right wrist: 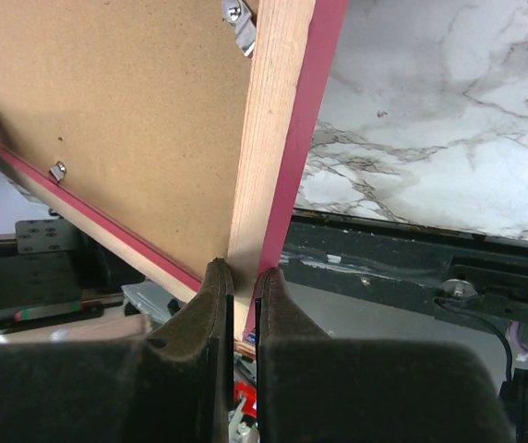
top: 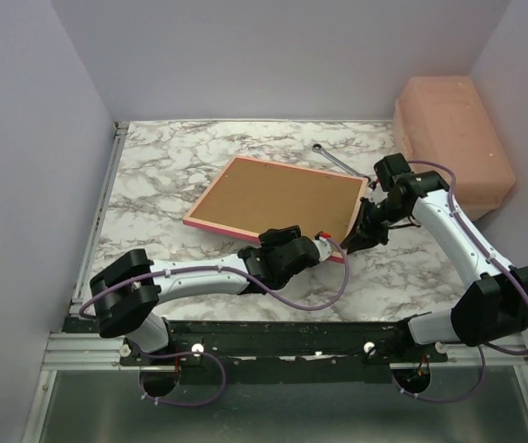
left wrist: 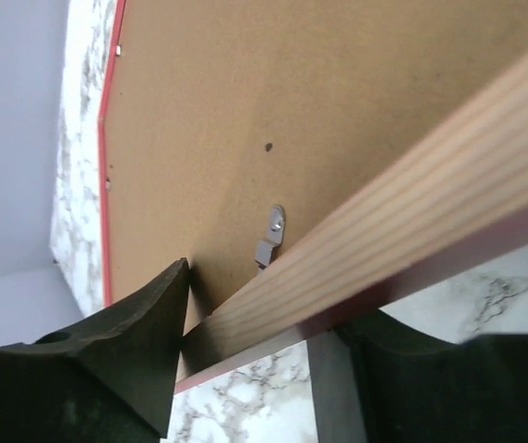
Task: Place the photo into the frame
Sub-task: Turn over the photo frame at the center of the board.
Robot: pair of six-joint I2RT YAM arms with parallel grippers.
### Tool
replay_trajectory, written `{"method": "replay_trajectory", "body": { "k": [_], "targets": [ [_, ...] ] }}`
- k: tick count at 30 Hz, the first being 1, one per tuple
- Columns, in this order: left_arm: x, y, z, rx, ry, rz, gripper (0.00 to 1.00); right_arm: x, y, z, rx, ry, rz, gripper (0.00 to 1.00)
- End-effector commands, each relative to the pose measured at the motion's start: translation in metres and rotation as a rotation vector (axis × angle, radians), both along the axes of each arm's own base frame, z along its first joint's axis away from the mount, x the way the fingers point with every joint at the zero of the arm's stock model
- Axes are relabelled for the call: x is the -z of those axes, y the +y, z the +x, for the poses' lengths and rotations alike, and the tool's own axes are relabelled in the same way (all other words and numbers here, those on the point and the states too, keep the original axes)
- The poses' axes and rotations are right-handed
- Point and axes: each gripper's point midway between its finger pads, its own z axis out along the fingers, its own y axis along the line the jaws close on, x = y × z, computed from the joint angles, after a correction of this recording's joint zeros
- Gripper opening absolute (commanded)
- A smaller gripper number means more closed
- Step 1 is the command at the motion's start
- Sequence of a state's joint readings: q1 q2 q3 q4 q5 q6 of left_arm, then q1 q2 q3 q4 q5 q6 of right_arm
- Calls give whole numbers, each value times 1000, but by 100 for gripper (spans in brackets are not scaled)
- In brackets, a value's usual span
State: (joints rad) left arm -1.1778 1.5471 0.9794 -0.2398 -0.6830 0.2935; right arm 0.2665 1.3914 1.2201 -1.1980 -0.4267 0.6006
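A salmon-pink tub (top: 453, 138) sits in the far right corner of the marbled bench (top: 162, 175), against the walls; only its closed outer shell shows, so what is inside cannot be told. The other holder here is the frame (top: 227, 231) itself. It lies reverse side up near the middle of the bench, turned at an angle, and a brown fibreboard backing panel (top: 278, 196) fills its opening. Small metal tabs (left wrist: 271, 235) along the inner edge lie over the panel. The rail is pale wood with a clear grain on the reverse and bright pink along its outer edge and face. In both wrist views the near side stands clear of the bench. The right claw (top: 354, 240) is pinched tight on the frame at its near right corner, with the fingers (right wrist: 210, 305) almost together and the thin rail caught between them. The left claw (top: 322, 240) straddles the near rail just beside it — one finger (left wrist: 144, 341) over the backing side, the other under the pink face. Whether it actually presses cannot be told. A slim metal tool (top: 336, 159) lies on the bench just behind the frame's far edge.
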Motion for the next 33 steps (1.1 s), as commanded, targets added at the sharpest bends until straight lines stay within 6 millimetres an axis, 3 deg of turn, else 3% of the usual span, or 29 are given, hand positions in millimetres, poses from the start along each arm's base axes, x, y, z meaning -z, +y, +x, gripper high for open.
{"method": "replay_trajectory", "body": {
  "k": [1, 6, 10, 14, 21, 26, 33],
  "targets": [
    [-33, 0, 22, -94, -150, -86, 41, -26, 16, -10, -71, -40, 124, 6],
    [-44, 7, 21, -99, -176, -98, 25, -30, 14, -3, -76, -81, 111, 46],
    [-53, 12, 20, -102, -193, -104, 12, -39, 11, 10, -65, -156, 79, 68],
    [-65, 17, 20, -107, -218, -109, 10, -52, 8, 25, -50, -253, 61, 84],
    [-88, 27, 17, -115, -242, -110, 9, -109, 7, 61, -43, -577, 72, 90],
    [-103, 34, 12, -110, -242, -129, 9, -151, -7, 84, -54, -892, 4, 90],
    [-109, 45, 2, -101, -210, -146, 9, -209, -12, 85, -143, -1320, -10, 88]
  ]
}}
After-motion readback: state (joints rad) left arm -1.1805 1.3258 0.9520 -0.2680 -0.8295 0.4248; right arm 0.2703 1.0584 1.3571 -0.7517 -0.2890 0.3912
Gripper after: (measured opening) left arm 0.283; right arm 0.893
